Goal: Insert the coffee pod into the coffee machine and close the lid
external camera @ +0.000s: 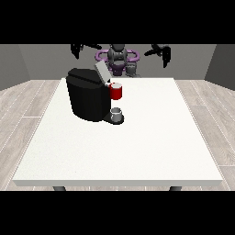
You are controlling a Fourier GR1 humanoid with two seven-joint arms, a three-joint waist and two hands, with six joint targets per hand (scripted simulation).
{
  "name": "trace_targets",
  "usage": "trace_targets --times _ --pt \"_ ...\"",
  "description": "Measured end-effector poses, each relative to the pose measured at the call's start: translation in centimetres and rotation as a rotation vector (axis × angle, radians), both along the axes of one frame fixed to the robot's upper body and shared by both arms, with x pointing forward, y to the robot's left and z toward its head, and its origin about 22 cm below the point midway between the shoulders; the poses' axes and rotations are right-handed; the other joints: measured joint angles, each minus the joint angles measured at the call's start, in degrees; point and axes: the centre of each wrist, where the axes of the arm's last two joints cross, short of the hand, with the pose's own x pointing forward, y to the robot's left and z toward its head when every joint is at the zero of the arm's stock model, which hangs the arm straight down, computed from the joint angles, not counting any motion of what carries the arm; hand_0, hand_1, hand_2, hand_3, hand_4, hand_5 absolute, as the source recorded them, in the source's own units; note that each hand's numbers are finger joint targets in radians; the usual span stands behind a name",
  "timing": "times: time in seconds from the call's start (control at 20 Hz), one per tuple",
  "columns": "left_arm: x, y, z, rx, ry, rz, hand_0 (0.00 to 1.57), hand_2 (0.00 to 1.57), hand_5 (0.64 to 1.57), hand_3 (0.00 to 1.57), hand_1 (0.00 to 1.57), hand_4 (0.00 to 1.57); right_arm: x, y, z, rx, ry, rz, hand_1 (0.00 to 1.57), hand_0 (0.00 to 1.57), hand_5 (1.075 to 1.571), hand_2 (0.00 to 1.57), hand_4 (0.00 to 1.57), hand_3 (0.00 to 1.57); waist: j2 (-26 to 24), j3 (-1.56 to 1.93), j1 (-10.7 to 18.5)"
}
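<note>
Front view across the white table (137, 151). The black coffee machine (88, 98) stands at about 10 o'clock from the table's centre, its lid (102, 72) tilted up and open. A red thing at the machine (116, 91) sits at the brewing head, on the machine's 3 o'clock side. Directly below it, at the machine's foot, rests a small grey thing (117, 112) on the dark base; it is most likely the cup, though that cannot be told for certain from here.

The robot (118, 57) stands at the table's 12 o'clock edge. The hand at the view's left (79, 48) and the hand at the view's right (161, 50) are both raised above the table's far edge, well apart from the machine, and neither holds anything. Whether their fingers are spread or curled cannot be told.

Judged step: the opening one, with nothing grasped and the lid not yet closed. The next move calls for the hand at the view's left to descend onto the machine's raised lid.
</note>
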Motion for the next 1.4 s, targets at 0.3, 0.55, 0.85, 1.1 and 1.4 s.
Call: trace_targets --times 0.3,0.55,0.85,1.1,1.4 --pt "-0.3 -0.4 1.7 -0.013 -0.056 0.000 0.00 0.00 1.571 0.00 0.00 0.36 2.0 -0.6 1.3 0.101 0.006 -0.021 0.00 0.00 1.571 0.00 0.18 0.00 3.67 0.02 1.51" --pt "-1.3 -0.1 2.5 -0.003 -0.101 0.036 0.00 0.00 1.571 0.00 0.00 0.28 3.4 0.6 2.3 0.139 0.012 0.013 0.00 0.00 1.571 0.00 0.00 0.00 6.73 0.00 0.37" --pt "-2.0 -0.1 4.7 -0.006 -0.158 0.059 0.00 0.00 1.571 0.00 0.00 0.37 4.7 2.2 2.8 0.128 0.004 0.059 0.00 0.00 1.571 0.00 0.00 0.00 9.71 -0.01 -0.29" --pt "-2.7 1.0 6.2 -0.004 -0.197 0.073 0.00 0.00 1.571 0.00 0.00 0.37 5.3 3.4 2.6 0.112 -0.025 0.112 0.00 0.00 1.571 0.00 0.00 0.00 12.30 -0.01 -0.84" --pt "-3.8 2.3 6.8 0.003 -0.214 0.114 0.00 0.00 1.571 0.00 0.00 0.31 6.4 5.0 4.2 0.093 -0.044 0.163 0.00 0.00 1.571 0.00 0.17 0.00 14.03 0.00 -1.96"
